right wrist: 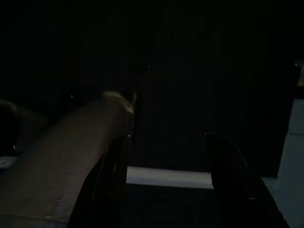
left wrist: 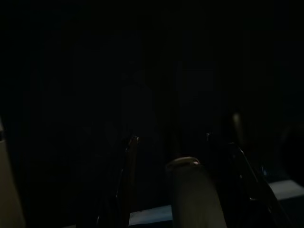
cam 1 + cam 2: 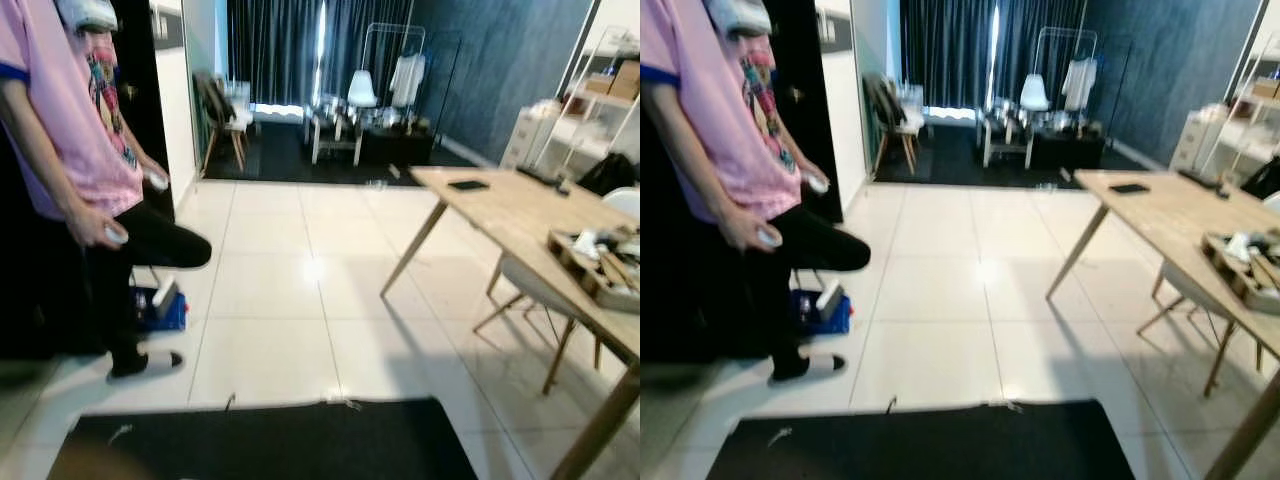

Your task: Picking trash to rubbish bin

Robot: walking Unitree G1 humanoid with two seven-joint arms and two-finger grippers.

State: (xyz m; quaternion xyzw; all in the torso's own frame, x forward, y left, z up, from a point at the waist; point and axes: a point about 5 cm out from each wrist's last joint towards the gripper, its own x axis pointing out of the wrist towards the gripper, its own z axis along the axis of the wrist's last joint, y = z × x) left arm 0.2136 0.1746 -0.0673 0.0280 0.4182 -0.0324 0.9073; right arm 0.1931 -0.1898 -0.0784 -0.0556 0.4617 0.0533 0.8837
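Observation:
A small pale piece of litter (image 3: 376,184) lies on the white tiles far ahead, near the dark rug. A blue box (image 3: 160,306) with a white item on it sits on the floor by a person's feet at the left. Small scraps (image 3: 231,400) lie at the far edge of the black mat (image 3: 270,440) in front of me. The left wrist view is very dark; my left gripper (image 2: 180,142) hangs in shade with a pale rounded shape near it. My right gripper (image 1: 166,142) hangs low and open, with a light strip of floor visible between its fingers.
A person (image 3: 70,130) in a pink shirt stands at the left, a controller in each hand. A wooden table (image 3: 510,215) with a cluttered tray (image 3: 595,262) and a chair fills the right. White tiled floor (image 3: 300,290) stretches ahead toward stools and a clothes rack.

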